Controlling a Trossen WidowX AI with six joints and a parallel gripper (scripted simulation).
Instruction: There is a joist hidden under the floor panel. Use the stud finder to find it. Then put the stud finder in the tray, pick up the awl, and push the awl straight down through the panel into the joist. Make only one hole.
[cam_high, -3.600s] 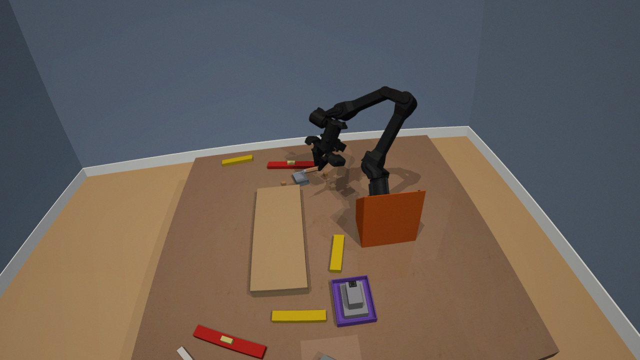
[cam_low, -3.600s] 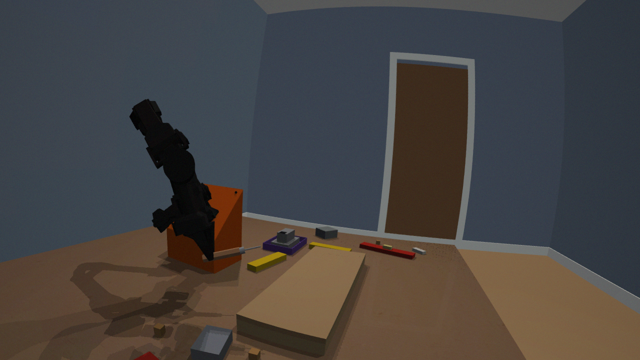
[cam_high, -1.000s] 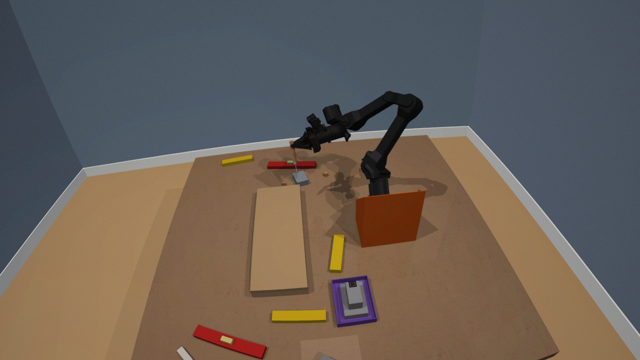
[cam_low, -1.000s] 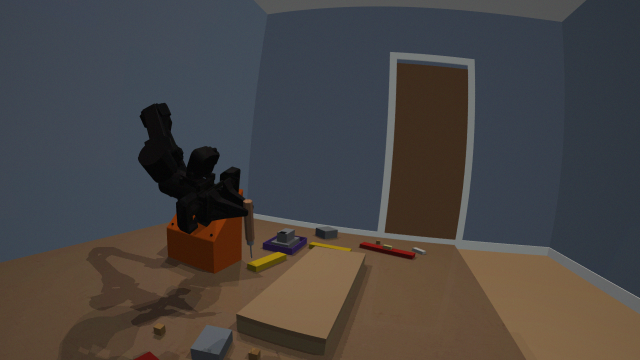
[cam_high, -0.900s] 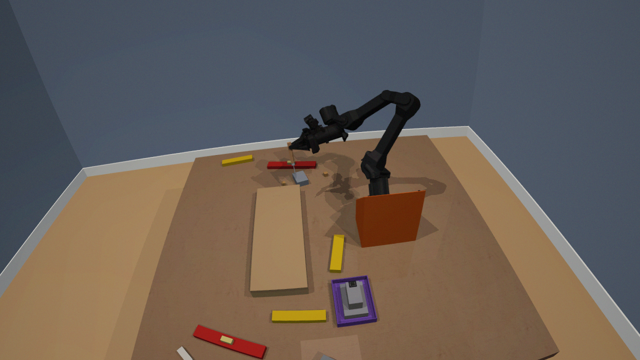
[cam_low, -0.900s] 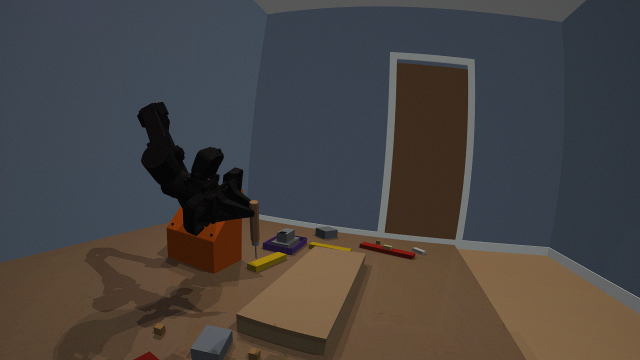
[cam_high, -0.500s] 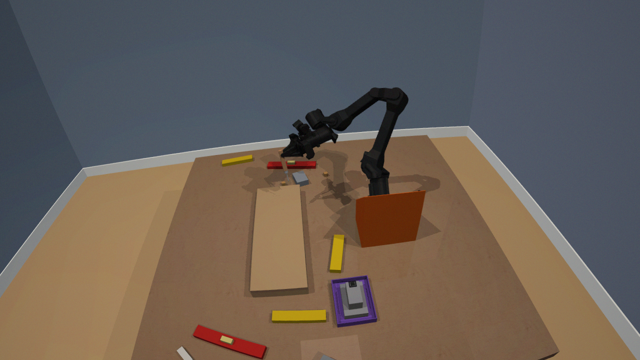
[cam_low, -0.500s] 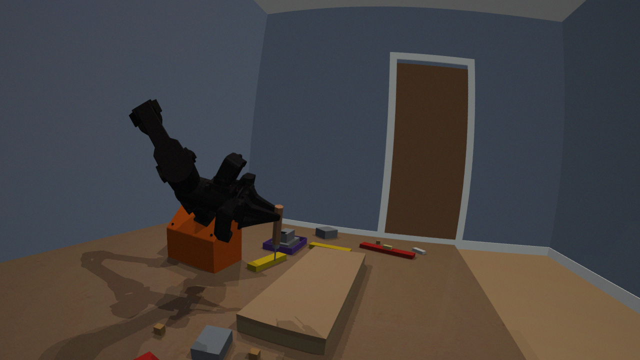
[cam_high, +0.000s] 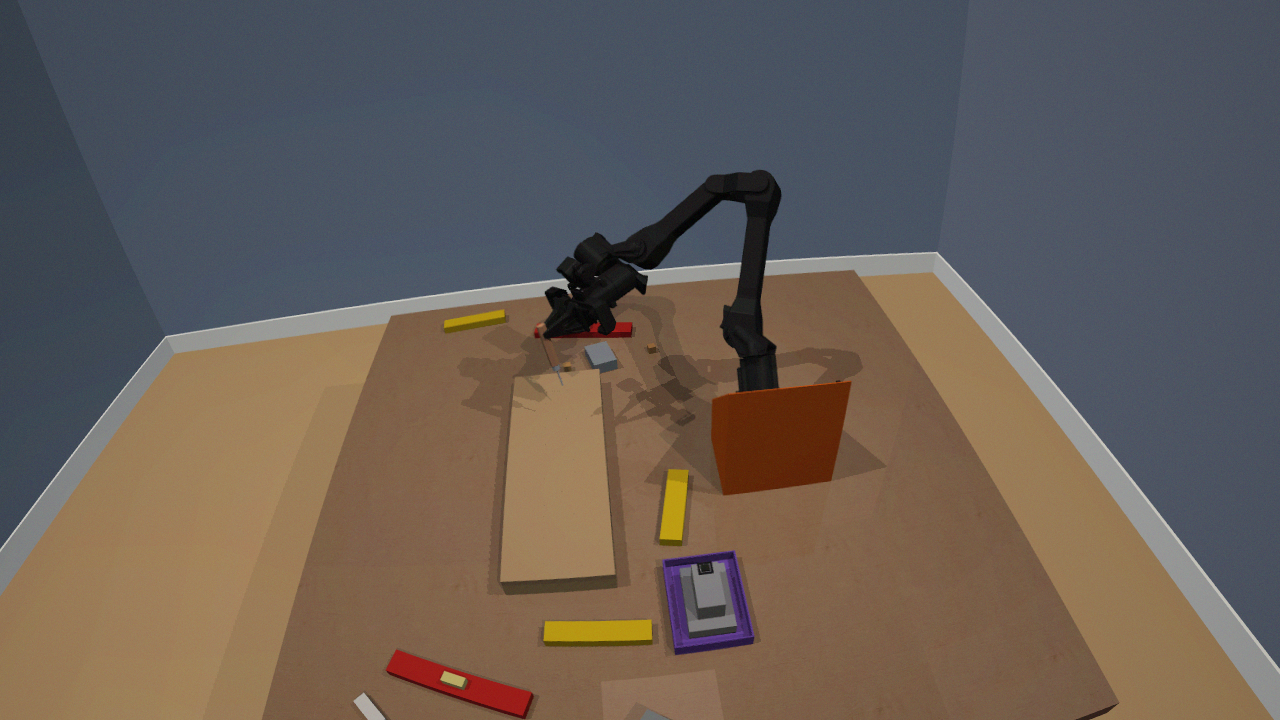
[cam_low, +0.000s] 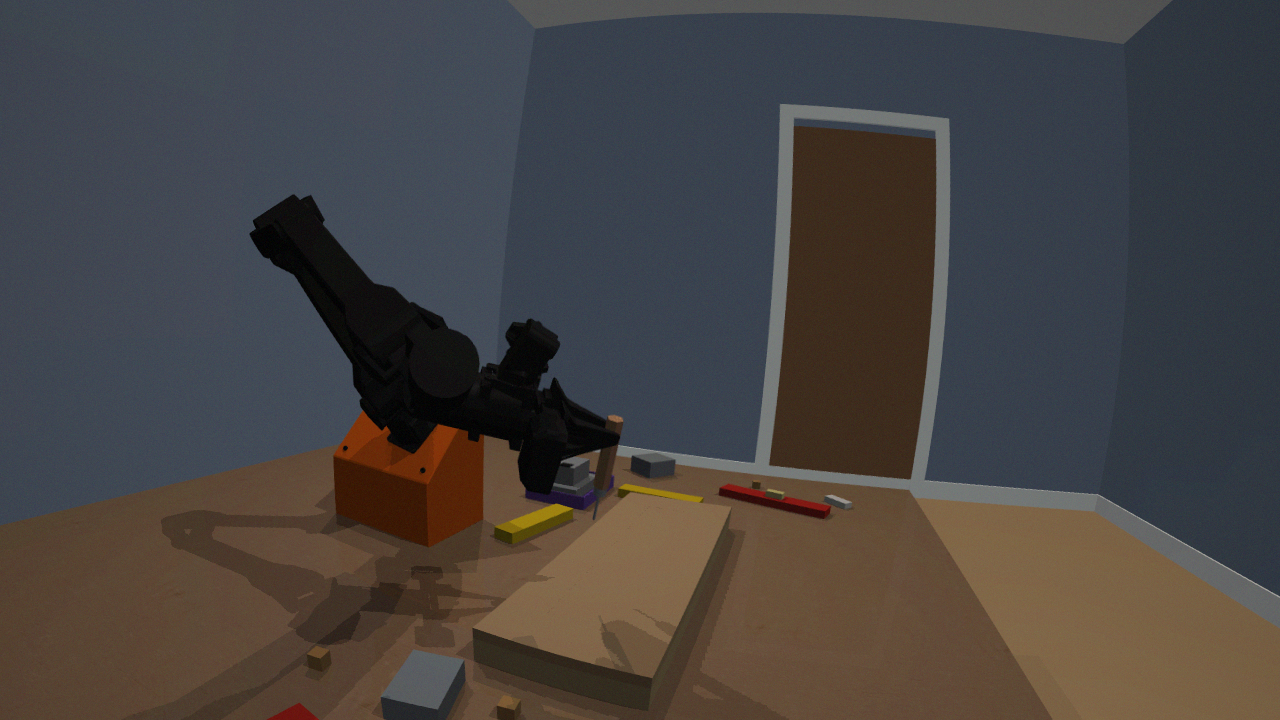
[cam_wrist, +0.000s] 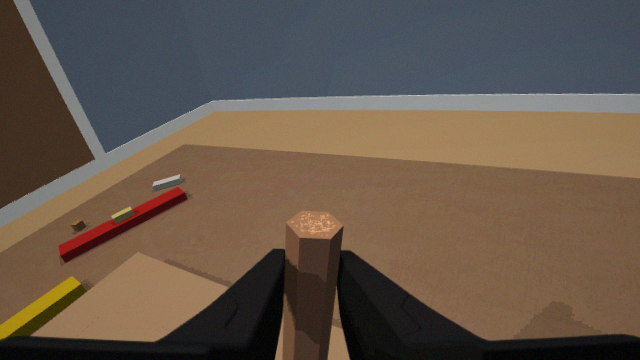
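My gripper (cam_high: 545, 334) (cam_low: 616, 438) (cam_wrist: 311, 261) is shut on the wooden handle of the awl (cam_high: 550, 352) (cam_low: 606, 465) (cam_wrist: 309, 300). The awl is nearly upright in the exterior view, slightly tilted, with its metal tip downward. The tip appears raised; its exact height over the panel is unclear. The tan floor panel (cam_high: 559, 483) (cam_low: 617, 573) (cam_wrist: 135, 295) lies flat, with no hole that I can make out. The grey stud finder (cam_high: 708, 591) (cam_low: 574, 471) sits inside the purple tray (cam_high: 669, 608) (cam_low: 559, 499). The joist is hidden.
Yellow bars (cam_high: 674, 506) (cam_high: 597, 632) lie near the tray. A grey block (cam_high: 600, 355) (cam_low: 423, 685) and small wooden cubes (cam_high: 651, 348) (cam_low: 318, 658) lie beyond the panel's far end in the top view. Red levels (cam_high: 420, 671) (cam_high: 617, 329) lie past both panel ends.
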